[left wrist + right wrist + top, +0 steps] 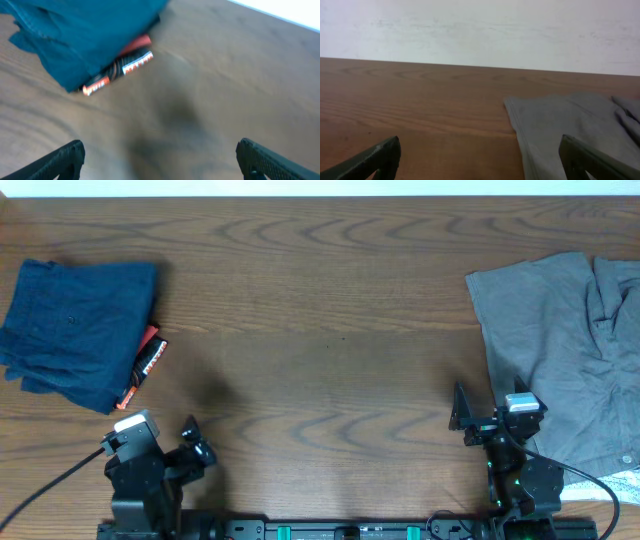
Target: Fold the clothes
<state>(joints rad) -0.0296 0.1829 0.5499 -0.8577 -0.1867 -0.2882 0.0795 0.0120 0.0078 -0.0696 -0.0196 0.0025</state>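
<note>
Folded navy shorts on the left of the table, toward the far edge. Peeking from under their right edge, a red-and-black label with white printing, too blurred to read. Spread rumpled at the right, well apart from the shorts: a grey garment. Dark brown wood grain across the surface; plain white wall behind the far edge. Left gripper near the front edge, nearer than the shorts, spread wide, holding nothing. Right gripper also at the front, beside the grey garment's left edge, wide apart, holding nothing.
</note>
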